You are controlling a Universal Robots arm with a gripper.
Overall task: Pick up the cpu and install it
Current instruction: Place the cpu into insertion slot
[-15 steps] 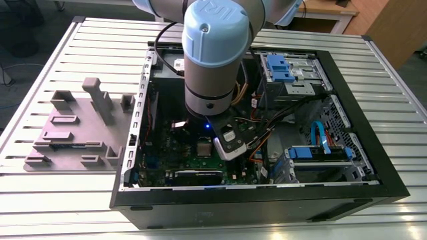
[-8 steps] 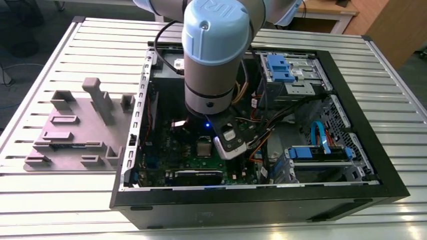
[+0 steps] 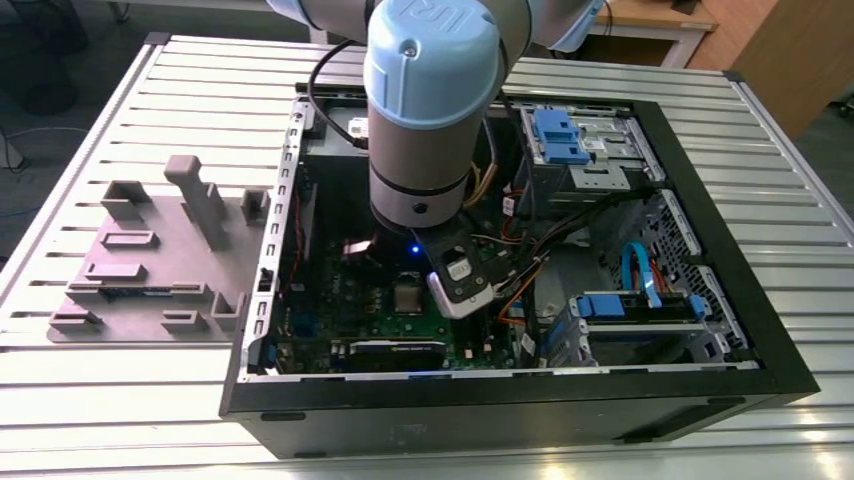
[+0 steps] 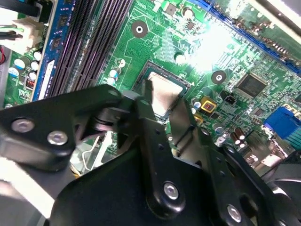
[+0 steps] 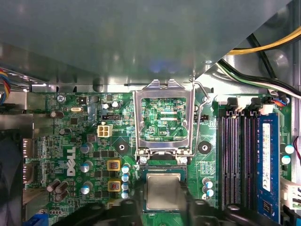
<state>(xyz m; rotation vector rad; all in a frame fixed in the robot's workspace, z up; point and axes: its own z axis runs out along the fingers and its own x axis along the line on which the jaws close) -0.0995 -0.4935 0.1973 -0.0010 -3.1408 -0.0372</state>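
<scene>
Exterior view: the arm (image 3: pixel 427 110) reaches down into the open computer case (image 3: pixel 534 400) on the desk (image 3: pixel 134 400). Second wrist view: I find the hand (image 4: pixel 164 103) astride the cpu (image 4: pixel 162 92). First wrist view: the cpu lies in the socket beside the opened frame (image 5: pixel 163 89). I cannot tell whether the hand is gripping it.

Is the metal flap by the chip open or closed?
Open: the metal flap is swung back, and the cpu lies uncovered beside it.
</scene>
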